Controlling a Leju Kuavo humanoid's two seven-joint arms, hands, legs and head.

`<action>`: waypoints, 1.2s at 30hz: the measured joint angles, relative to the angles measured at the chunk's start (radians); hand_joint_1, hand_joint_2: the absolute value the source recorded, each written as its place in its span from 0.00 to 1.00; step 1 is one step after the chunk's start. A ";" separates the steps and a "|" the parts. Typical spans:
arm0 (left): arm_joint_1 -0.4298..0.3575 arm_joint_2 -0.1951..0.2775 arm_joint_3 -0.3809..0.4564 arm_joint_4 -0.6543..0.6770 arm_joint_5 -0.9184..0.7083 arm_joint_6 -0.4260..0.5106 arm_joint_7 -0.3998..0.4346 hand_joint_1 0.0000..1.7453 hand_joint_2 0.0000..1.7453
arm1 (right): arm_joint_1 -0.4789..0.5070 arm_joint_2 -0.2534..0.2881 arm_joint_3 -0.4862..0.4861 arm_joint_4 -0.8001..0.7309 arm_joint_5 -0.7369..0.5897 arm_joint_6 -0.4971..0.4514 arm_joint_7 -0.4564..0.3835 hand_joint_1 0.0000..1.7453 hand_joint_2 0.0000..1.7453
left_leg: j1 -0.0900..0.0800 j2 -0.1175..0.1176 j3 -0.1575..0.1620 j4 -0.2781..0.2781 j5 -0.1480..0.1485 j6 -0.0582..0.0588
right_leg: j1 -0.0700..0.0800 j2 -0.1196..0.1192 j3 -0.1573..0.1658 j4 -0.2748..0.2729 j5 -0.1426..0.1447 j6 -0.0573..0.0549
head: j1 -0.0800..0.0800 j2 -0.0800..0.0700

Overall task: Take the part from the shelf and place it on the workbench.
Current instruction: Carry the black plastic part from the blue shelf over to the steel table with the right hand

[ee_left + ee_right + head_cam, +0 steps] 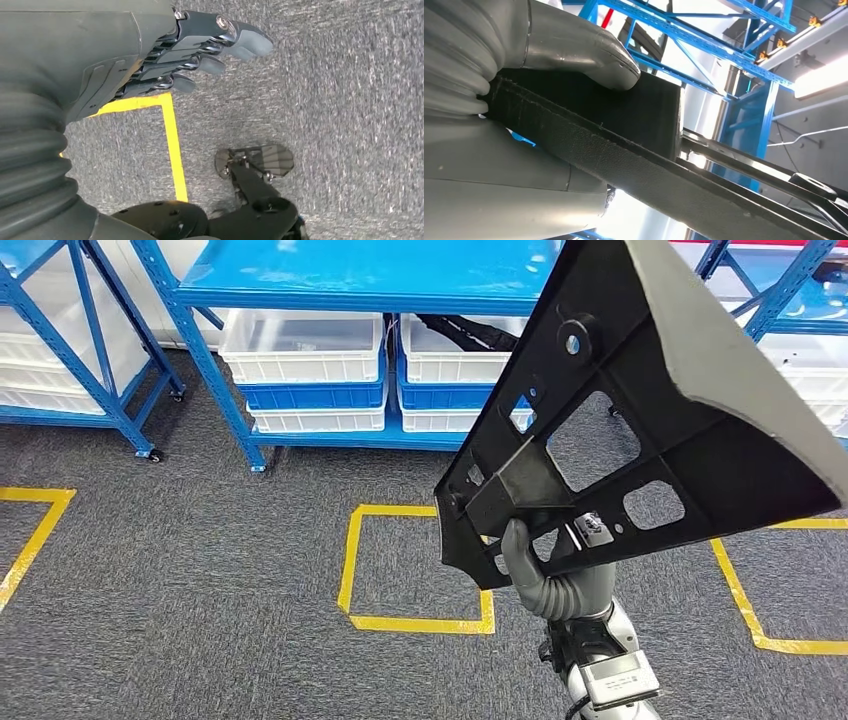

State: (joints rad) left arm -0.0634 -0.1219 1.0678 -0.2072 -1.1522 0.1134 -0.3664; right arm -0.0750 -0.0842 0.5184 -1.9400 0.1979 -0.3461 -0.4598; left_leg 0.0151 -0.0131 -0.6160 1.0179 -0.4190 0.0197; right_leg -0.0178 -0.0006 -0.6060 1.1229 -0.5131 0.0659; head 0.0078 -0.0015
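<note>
A large black plastic part point(650, 410) with cut-out windows and a grey felt edge stands raised in front of me in the head view. My right hand point(548, 580) grips it at its lower end, thumb against the black frame. In the right wrist view the thumb point(589, 47) presses on the part's black edge point(644, 160). My left hand point(195, 50) hangs over the grey carpet with its fingers apart and nothing in it. The blue shelf point(370, 280) stands ahead.
White and blue bins point(305, 370) sit on the shelf's lower level, one holding another black part point(470, 332). Another blue rack point(90, 340) on wheels stands at the left. Yellow tape squares point(415, 565) mark the grey carpet.
</note>
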 joint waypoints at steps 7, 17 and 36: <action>0.005 -0.002 0.000 0.000 -0.024 -0.006 0.024 0.00 1.00 | 0.033 -0.006 0.000 -0.014 0.034 -0.019 -0.006 1.00 1.00 | -0.002 -0.002 -0.015 0.030 -0.015 -0.031 | -0.002 -0.003 0.060 -0.121 0.054 -0.040 | -0.004 0.000; 0.009 -0.007 -0.018 0.002 -0.089 -0.029 0.069 0.00 1.00 | 0.109 -0.015 0.000 -0.042 0.079 -0.040 0.001 1.00 1.00 | 0.002 0.033 0.019 0.040 -0.036 -0.038 | 0.004 -0.029 0.063 -0.116 0.051 -0.044 | -0.009 0.000; -0.001 -0.015 -0.035 0.002 -0.059 0.003 -0.044 0.00 1.00 | 0.039 -0.026 0.022 -0.037 0.032 0.003 0.034 1.00 1.00 | -0.009 -0.043 -0.005 0.008 0.005 -0.017 | 0.009 0.008 0.064 -0.123 0.049 -0.035 | -0.005 0.000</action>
State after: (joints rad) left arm -0.0642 -0.1373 1.0332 -0.2049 -1.2111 0.1167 -0.4101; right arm -0.0355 -0.1098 0.5401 -1.9767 0.2295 -0.3432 -0.4257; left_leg 0.0065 -0.0563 -0.6211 1.0259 -0.4142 0.0028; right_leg -0.0087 0.0069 -0.5419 0.9997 -0.4643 0.0304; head 0.0029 -0.0015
